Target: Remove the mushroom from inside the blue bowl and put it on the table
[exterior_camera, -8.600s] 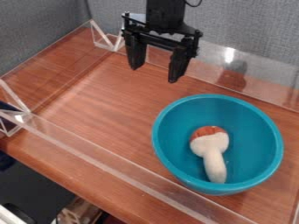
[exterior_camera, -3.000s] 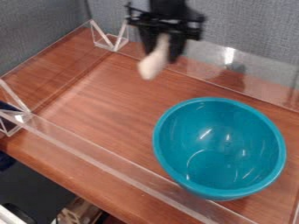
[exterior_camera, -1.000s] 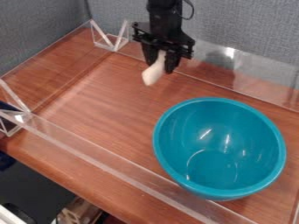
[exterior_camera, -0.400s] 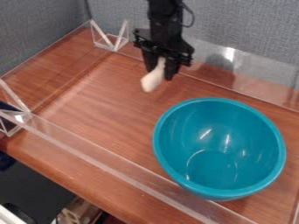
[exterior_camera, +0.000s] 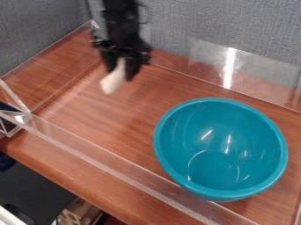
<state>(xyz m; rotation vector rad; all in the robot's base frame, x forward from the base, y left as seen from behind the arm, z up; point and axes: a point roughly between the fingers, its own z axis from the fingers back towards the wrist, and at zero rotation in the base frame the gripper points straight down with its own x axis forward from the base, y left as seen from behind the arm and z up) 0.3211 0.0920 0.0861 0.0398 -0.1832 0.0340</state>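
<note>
Mushroom (exterior_camera: 112,83) hangs stem-down in the upper left of the frame, pinched near its hidden cap between the clenched fingers of the black gripper (exterior_camera: 119,68), low over the reddish-brown table (exterior_camera: 106,123). Motion blur hides whether the cream stem already touches the wood. The blue bowl (exterior_camera: 221,146) sits empty at the lower right, well apart. What remains, by my reading, is the set-down. To do it well, lower gently until the stem rests on the wood, keeping away from the clear acrylic wall (exterior_camera: 53,53) along the left. Then part the fingers and lift straight up, so the rounded toy is not dragged or tipped into rolling.
</note>
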